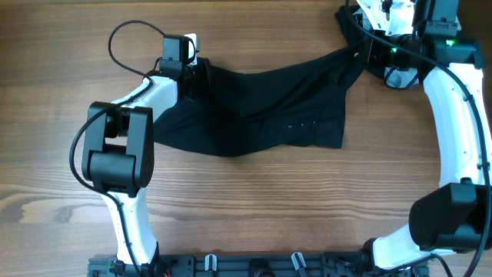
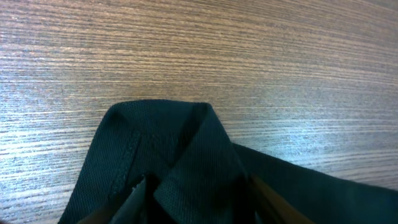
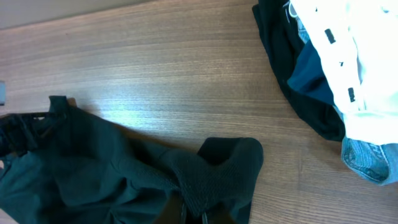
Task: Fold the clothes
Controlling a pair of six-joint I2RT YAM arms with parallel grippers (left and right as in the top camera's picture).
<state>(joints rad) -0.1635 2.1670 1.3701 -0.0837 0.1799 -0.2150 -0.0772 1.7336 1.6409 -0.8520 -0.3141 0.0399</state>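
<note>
The black garment hangs from my right gripper over the wooden table, its lower part resting on the surface. My left gripper is closing on the garment's left corner; the fabric fills the left wrist view. My right gripper is shut on the garment's right corner, seen bunched over the fingers in the right wrist view. The fingertips themselves are mostly hidden by cloth.
A pile of other clothes lies at the far right corner: a white garment with black marks, a light-blue denim piece and dark fabric. It also shows in the overhead view.
</note>
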